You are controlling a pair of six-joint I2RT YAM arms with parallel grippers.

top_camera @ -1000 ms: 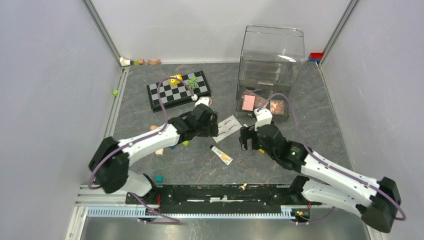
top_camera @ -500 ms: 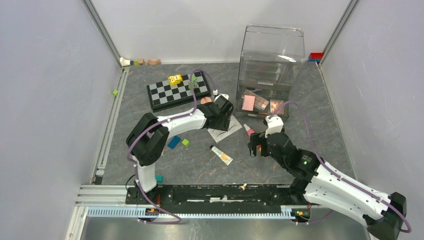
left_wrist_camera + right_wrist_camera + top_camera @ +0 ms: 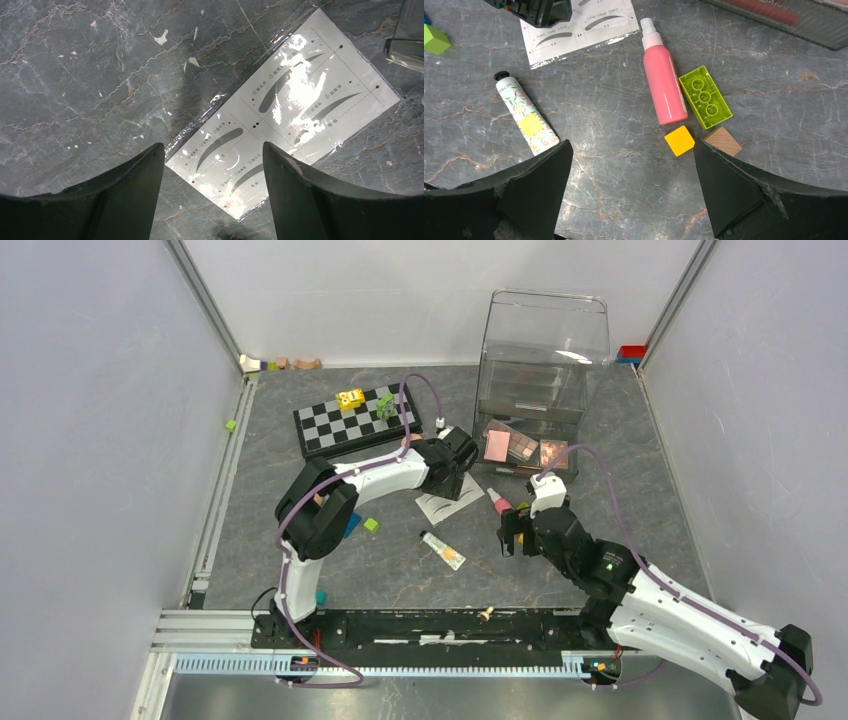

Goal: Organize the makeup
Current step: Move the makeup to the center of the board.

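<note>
A white card of lash shapes (image 3: 285, 125) lies flat in its shiny sleeve on the grey table. My left gripper (image 3: 212, 150) hangs open just above the card's far edge, holding nothing; in the top view this gripper (image 3: 452, 478) covers the card's (image 3: 440, 508) far end. A pink tube (image 3: 663, 85) and a cream flowered tube (image 3: 528, 120) lie ahead of my right gripper (image 3: 631, 150), which is open over bare table. The brown-pink palette (image 3: 520, 447) sits in the open drawer of the clear organizer (image 3: 545, 340).
A green brick (image 3: 705, 96), a yellow block (image 3: 679, 140) and a wooden block (image 3: 722, 141) lie beside the pink tube. A chessboard (image 3: 355, 420) with toy blocks sits at the back left. More blocks lie near the left arm's base. Grey walls close in both sides.
My left arm has swung right and farther back along the card, its jaws a little narrower. The right gripper has drawn back toward the near edge, uncovering the pink tube.
</note>
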